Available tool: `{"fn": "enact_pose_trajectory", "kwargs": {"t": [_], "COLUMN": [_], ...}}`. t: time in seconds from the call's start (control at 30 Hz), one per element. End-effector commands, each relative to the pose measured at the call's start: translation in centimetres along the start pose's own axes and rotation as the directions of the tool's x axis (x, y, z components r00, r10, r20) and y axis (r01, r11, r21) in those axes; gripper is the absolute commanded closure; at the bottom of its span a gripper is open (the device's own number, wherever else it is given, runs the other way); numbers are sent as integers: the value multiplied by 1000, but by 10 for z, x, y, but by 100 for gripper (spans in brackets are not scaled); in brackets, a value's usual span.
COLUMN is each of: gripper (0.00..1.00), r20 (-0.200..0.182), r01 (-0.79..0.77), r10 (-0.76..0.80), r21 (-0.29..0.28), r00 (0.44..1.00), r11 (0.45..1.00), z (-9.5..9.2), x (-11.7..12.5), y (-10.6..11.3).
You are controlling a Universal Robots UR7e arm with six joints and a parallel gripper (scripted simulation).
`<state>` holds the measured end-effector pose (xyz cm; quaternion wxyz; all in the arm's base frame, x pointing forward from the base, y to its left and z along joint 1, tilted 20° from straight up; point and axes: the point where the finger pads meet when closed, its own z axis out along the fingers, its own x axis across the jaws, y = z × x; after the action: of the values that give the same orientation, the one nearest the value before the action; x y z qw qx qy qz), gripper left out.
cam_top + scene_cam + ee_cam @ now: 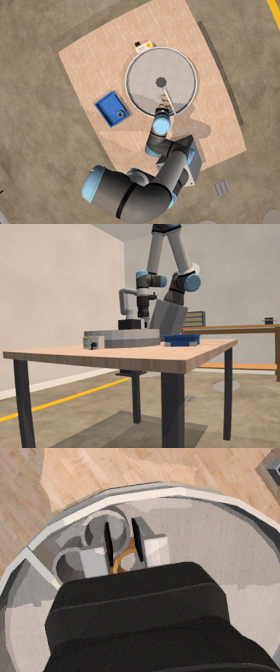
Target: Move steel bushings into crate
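On the wooden table (85, 65), the gripper (123, 543) hung over the turntable (142, 71), fingers partly apart and empty, apparently straddling the wall of a grey steel bushing (126, 561). One steel bushing (120, 113) lay in the crate (103, 106).

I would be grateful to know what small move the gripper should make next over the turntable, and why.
Probably a short, straight descent with the fingers apart. The gripper hangs open, holding nothing, with its tips about at the rim of a grey bushing. An orange bushing shows between the fingers nearer their base, so closing should wait until only the grey one is caught.
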<state>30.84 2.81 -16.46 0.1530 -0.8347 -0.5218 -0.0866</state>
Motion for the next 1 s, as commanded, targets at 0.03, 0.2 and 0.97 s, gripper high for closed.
{"fn": "enact_pose_trajectory", "kwargs": {"t": [0.03, 0.2, 0.97], "gripper": [55, 55, 55], "r20": [0, 0, 0], "r01": [0, 0, 0], "r10": [0, 0, 0], "r21": [-1, -1, -1], "r00": [1000, 1000, 1000], "r11": [1000, 1000, 1000], "z": [0, 3, 9], "x": [0, 0, 0], "y": [0, 0, 0]}}
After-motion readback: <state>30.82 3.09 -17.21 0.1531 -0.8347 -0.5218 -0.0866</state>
